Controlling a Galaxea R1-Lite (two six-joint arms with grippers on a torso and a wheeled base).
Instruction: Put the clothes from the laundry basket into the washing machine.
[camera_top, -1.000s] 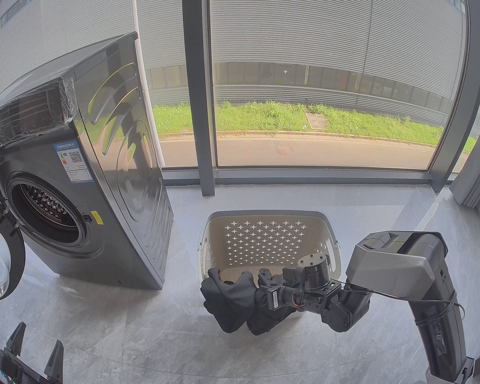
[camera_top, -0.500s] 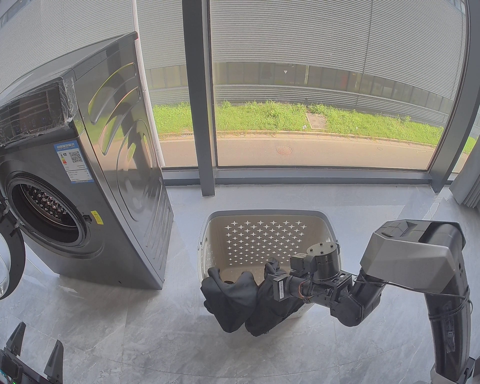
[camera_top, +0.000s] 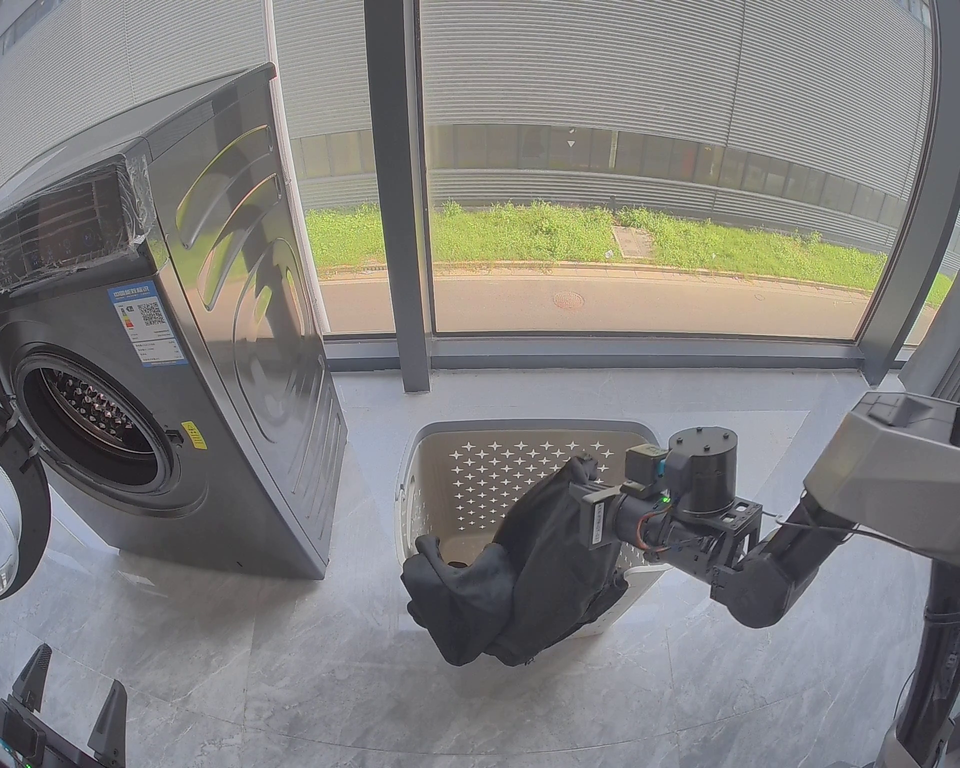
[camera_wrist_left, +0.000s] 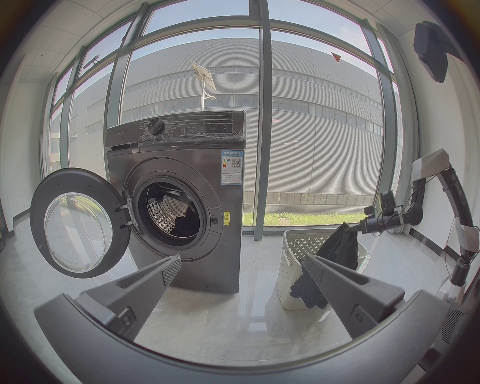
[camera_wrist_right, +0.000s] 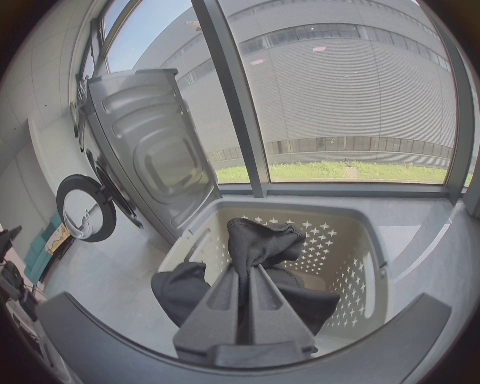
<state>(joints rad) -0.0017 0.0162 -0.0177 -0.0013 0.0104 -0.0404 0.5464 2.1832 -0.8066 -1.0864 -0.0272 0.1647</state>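
Note:
A dark garment hangs over the near rim of the cream laundry basket, its lower part draped outside. My right gripper is shut on the garment's upper fold and holds it above the basket; the pinched cloth bunches past the fingers. The grey washing machine stands at the left with its drum exposed and its round door swung wide. My left gripper sits low at the near left, open with nothing between its fingers.
A tall window with a dark pillar runs behind the basket. Bare grey floor tiles lie between the machine and the basket. The machine's open door juts toward the near left.
My right gripper has risen and moved right with the garment, pulling more of the cloth up out of the basket. The left arm has stayed still.

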